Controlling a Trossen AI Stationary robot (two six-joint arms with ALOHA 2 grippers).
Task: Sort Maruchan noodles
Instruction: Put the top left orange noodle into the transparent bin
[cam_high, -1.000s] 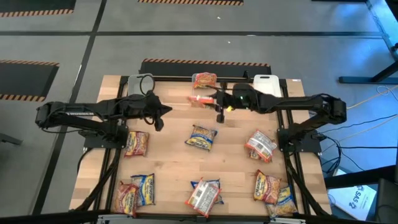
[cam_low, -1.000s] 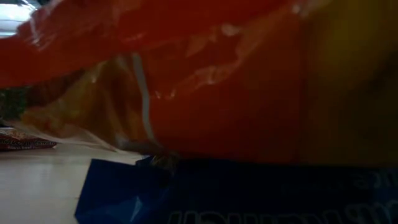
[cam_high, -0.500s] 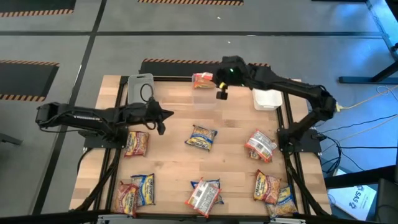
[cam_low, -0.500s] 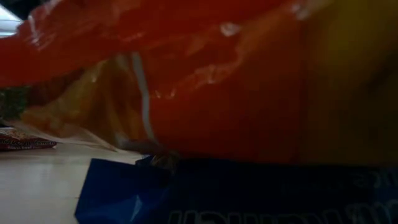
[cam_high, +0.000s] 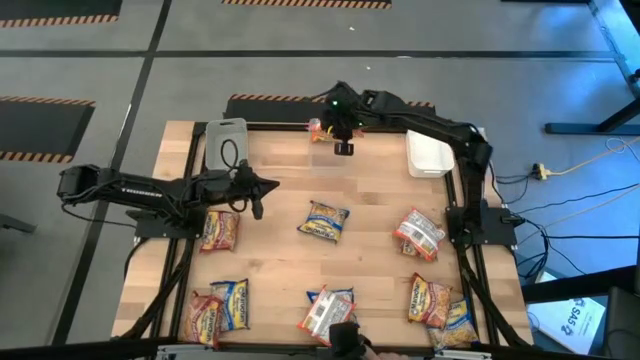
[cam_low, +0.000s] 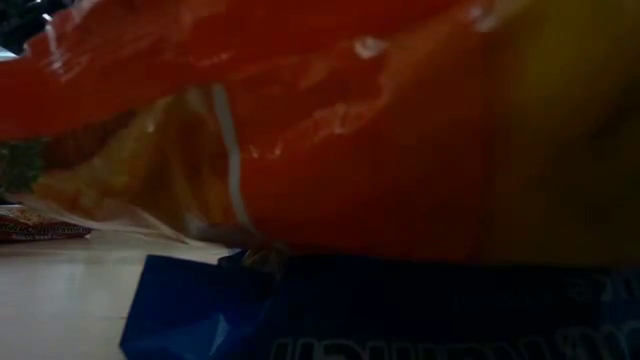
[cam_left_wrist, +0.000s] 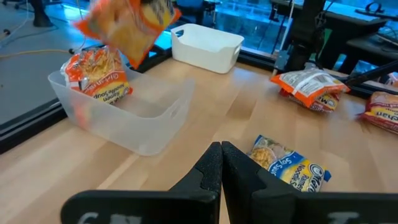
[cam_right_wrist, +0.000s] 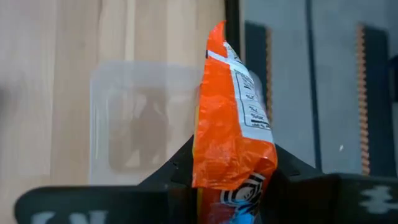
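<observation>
My right gripper (cam_high: 343, 146) is over the table's far middle, shut on an orange noodle packet (cam_right_wrist: 233, 118), which also shows in the left wrist view (cam_left_wrist: 127, 25). The packet hangs above a clear bin (cam_left_wrist: 140, 118) that has another orange packet (cam_left_wrist: 99, 81) lying in it. My left gripper (cam_high: 255, 196) is shut and empty, well above the table's left part. Several more packets lie flat on the table, such as a blue-yellow one (cam_high: 324, 221) in the middle and a red-white one (cam_high: 420, 233) to the right. My right gripper pinches the orange packet between its two fingers (cam_right_wrist: 180, 168), one on each flat face, at the packet's upper end (cam_right_wrist: 227, 186). The fingers come from above, pointing down. The packet hangs below them, tilted, lifted clear above the clear bin.
A white bin (cam_high: 430, 156) stands at the far right and a grey bin (cam_high: 226, 145) at the far left. Packets lie along the near edge (cam_high: 222, 308) and at the near right (cam_high: 435, 303). An orange packet (cam_low: 350, 130) lying on a blue one fills the low view.
My right gripper has come down slightly and gone toward the far edge and a little left, carrying the orange packet over the far-middle clear bin. The packet is still lifted clear and hangs below the fingers.
</observation>
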